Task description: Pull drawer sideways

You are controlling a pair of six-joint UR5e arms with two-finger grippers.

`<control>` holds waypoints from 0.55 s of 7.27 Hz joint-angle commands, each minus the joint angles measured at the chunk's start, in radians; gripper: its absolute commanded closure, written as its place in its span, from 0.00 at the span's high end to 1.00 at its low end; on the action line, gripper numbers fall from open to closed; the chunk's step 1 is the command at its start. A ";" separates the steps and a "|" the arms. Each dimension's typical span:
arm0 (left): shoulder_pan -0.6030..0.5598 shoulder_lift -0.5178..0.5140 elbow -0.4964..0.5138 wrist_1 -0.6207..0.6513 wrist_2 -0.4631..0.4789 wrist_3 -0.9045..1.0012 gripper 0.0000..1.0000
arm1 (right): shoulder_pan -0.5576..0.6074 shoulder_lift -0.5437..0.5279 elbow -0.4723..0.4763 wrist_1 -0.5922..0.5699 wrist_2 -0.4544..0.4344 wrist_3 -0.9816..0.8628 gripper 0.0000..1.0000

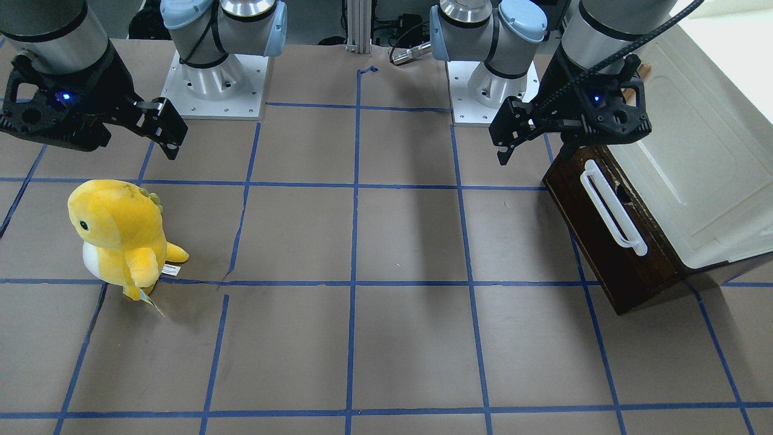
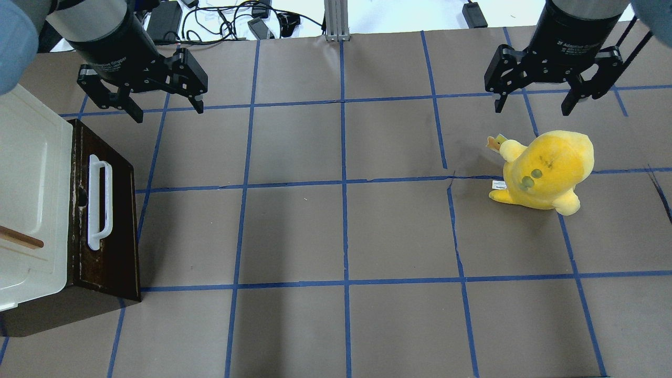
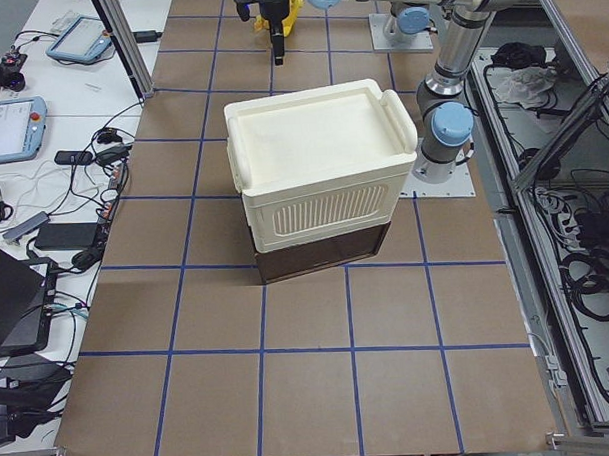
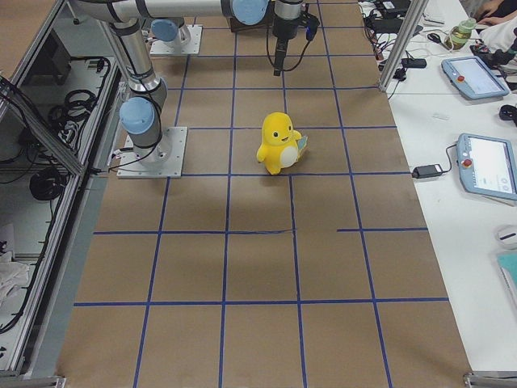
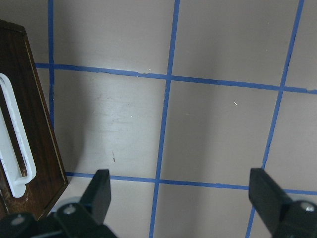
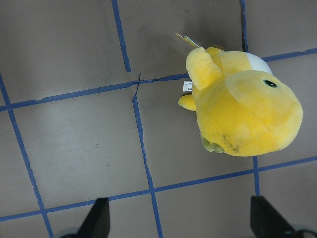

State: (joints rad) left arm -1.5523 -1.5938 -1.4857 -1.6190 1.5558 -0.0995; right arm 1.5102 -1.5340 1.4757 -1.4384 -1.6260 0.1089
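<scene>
Drawer point(image 2: 118, 220): sits on the robot's left, under the cream cabinet. Its dark brown front faces the middle of the desk and leans a little outward at the bottom. No cream interior shows.
Handle point(image 2: 100, 202): a long white bar across the dark front, with nothing touching it. In the left wrist view it appears at the picture's left border point(image 5: 15, 144).
Left tool point(image 2: 168, 111): hangs above the desk near the drawer's near end, toward the robot's side of the desk. It is apart from the handle, its jaws are spread wide and it holds nothing. Both fingers point(image 5: 99, 191) frame bare paper in its wrist view.
Right tool point(image 2: 531, 111): hangs over the desk's right half, above and just short of the plush toy. Its jaws are spread wide and it holds nothing.
Cabinet point(image 2: 31, 194): a large cream-white box on top of the drawer, with a small brown wooden grip point(image 2: 21, 239) on its panel.
Plush toy point(image 2: 546, 170): a yellow dinosaur standing upright on the desk's right half, well apart from the drawer.
Desk point(image 2: 341, 236): covered in brown paper and marked with a blue tape grid.
</scene>
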 commanded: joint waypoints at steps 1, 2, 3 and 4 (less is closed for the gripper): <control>-0.002 0.002 -0.001 0.001 0.000 0.000 1.00 | 0.001 0.000 0.000 0.000 0.000 0.000 1.00; -0.002 0.002 -0.001 0.001 0.000 0.000 1.00 | 0.001 0.000 0.000 0.000 0.000 0.000 1.00; -0.003 0.003 -0.004 0.001 0.000 -0.002 1.00 | 0.001 0.000 0.000 0.001 0.000 0.000 1.00; -0.003 0.005 -0.005 -0.001 0.000 -0.002 1.00 | -0.001 0.000 0.000 0.000 0.000 0.000 1.00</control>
State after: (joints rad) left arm -1.5548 -1.5907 -1.4889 -1.6186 1.5555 -0.1007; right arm 1.5107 -1.5340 1.4757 -1.4382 -1.6260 0.1089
